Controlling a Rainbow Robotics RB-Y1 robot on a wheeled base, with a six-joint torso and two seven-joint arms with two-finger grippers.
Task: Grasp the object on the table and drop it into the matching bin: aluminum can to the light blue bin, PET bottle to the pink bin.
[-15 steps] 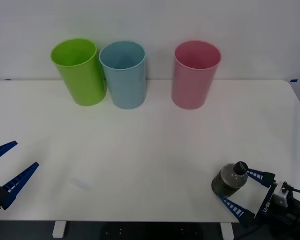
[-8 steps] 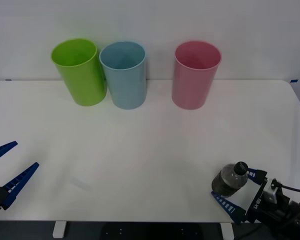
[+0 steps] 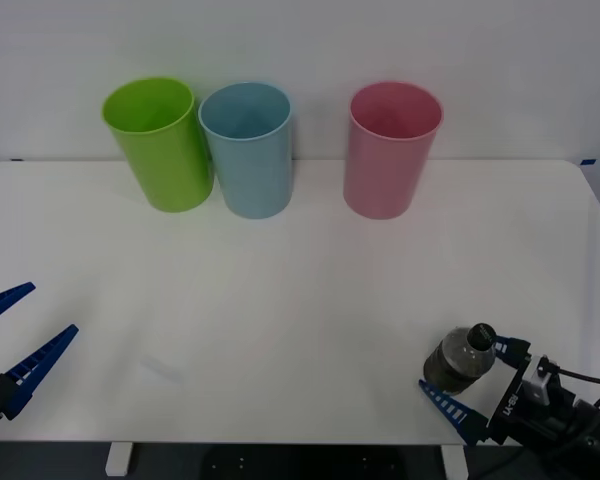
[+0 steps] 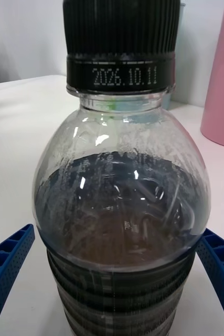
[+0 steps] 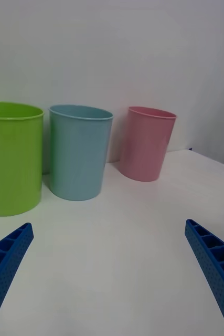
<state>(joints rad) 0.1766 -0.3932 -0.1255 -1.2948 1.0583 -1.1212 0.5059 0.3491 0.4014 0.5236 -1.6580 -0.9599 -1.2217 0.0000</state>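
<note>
The small clear dark-tinted plastic bottle with a black screw cap [image 3: 461, 358] stands upright on the wide white rectangular tabletop [image 3: 300, 290], near its front right corner. The cap band carries a printed date, legible in the right wrist view [image 4: 123, 173].

The right gripper [image 3: 470, 378] is at that same corner, fingers spread, one blue ribbed finger [image 3: 444, 404] on each side of the bottle's body. Neither finger is seen pressing the bottle; in the right wrist view both fingers sit just beside its lower ribbed section, and whether they touch it cannot be determined.

The left gripper [image 3: 15, 335] hangs over the front left edge of the tabletop, fingers spread wide, holding nothing.

Along the back edge stand three tall, slightly tapered round plastic bins. The lime green bin [image 3: 158, 143] is leftmost, the light blue bin [image 3: 247, 148] just beside it, with a narrow gap between them. The pink bin [image 3: 389, 148] stands apart, right of centre. All three are upright, and their visible interiors show no contents.
</note>
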